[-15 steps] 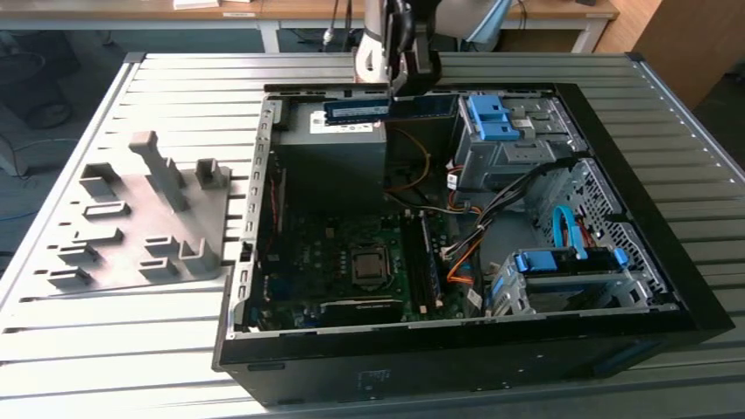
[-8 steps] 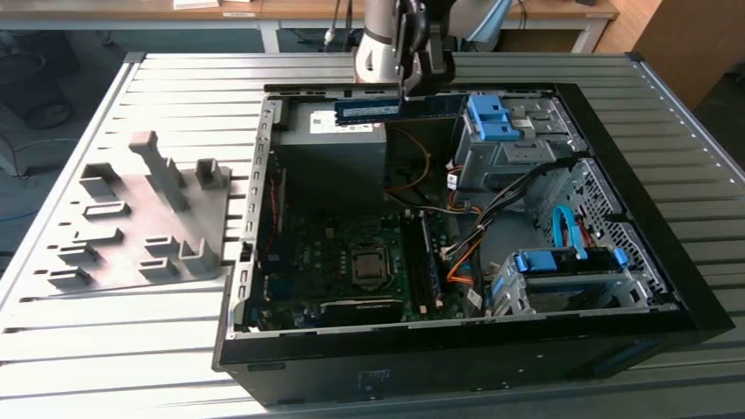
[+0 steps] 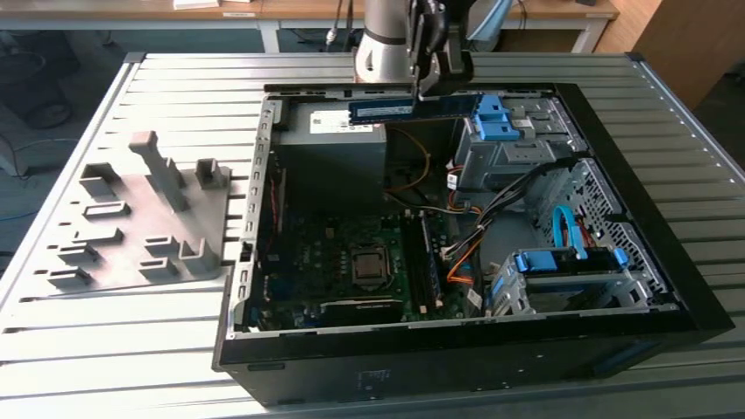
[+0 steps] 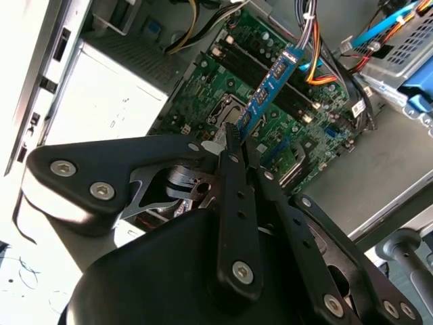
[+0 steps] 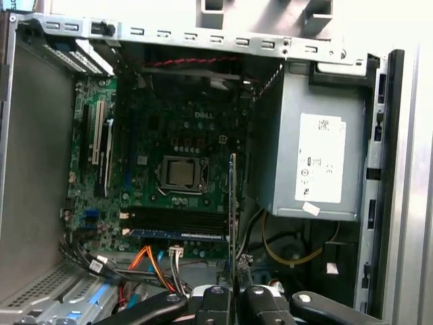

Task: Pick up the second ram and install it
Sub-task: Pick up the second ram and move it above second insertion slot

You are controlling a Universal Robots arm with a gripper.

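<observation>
1. In the exterior view, the gripper hangs over the far end of the open computer case, clamped on the second ram. The stick is well clear of the board, up above the power supply. Its long axis runs level from the exterior view's left to right, and its length sticks out on both sides of the fingers. The memory slots lie lower and nearer the camera, on the motherboard, and they run near to far. As I read it, the stick sits crosswise to them. The grey fixture plate stands on the table beside the case, with nothing on it that I can make out.

2. In the second wrist view, the two black fingers are pressed together near the middle of the second ram. The blue-green board reaches straight out from the gripper, with the slots in the background behind it. Its line cuts across the dark slots at an angle and touches none of them.

3. In the first wrist view, the second ram shows edge-on as a thin line rising from the gripper. It runs between the processor socket and the power supply. The slots stretch off to one side, square to that line. One seems to carry a blue stick already.
</observation>
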